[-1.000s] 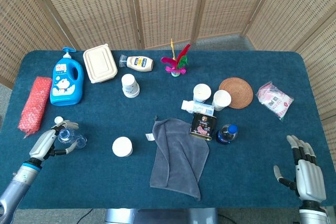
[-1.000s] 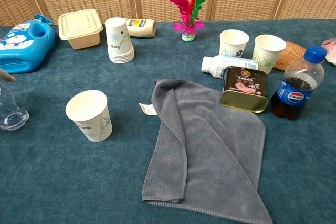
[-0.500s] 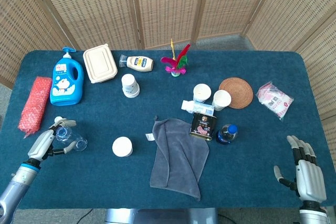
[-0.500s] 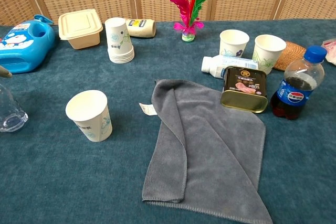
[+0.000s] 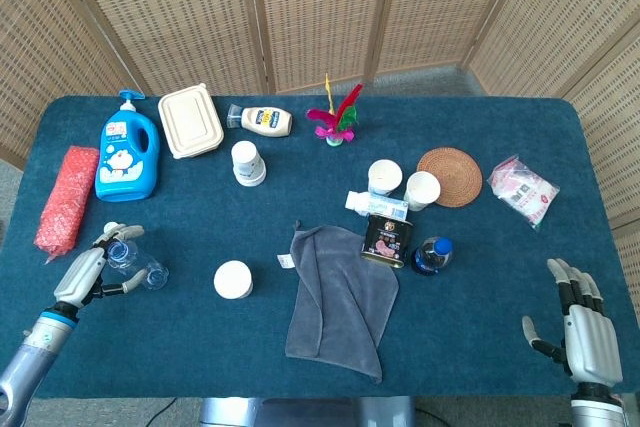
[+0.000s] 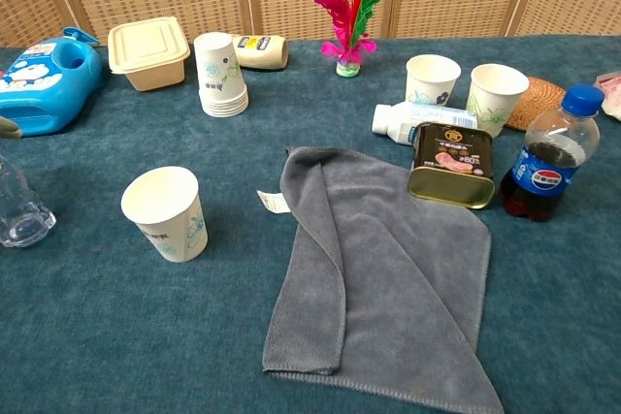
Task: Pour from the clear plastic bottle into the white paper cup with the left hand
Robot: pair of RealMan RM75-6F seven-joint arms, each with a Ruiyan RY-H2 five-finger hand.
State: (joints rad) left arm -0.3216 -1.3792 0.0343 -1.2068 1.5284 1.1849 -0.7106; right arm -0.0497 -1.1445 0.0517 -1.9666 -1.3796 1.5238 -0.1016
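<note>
while the left hand [image 5: 85,272] is open around the clear plastic bottle [image 5: 135,261] near the table's left edge, the white paper cup [image 5: 232,279] stands apart to its right. the right hand [image 5: 578,319] rests empty, fingers spread, at the right corner.

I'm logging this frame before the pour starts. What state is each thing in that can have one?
clear plastic bottle: upright, loose between left robot hand's open fingers
white paper cup: upright, looks empty
right robot hand: open, holding nothing
cola bottle: upright, capped, partly full
grey cloth: spread, folded along one side
cup stack: upside down
food box: lid shut
</note>
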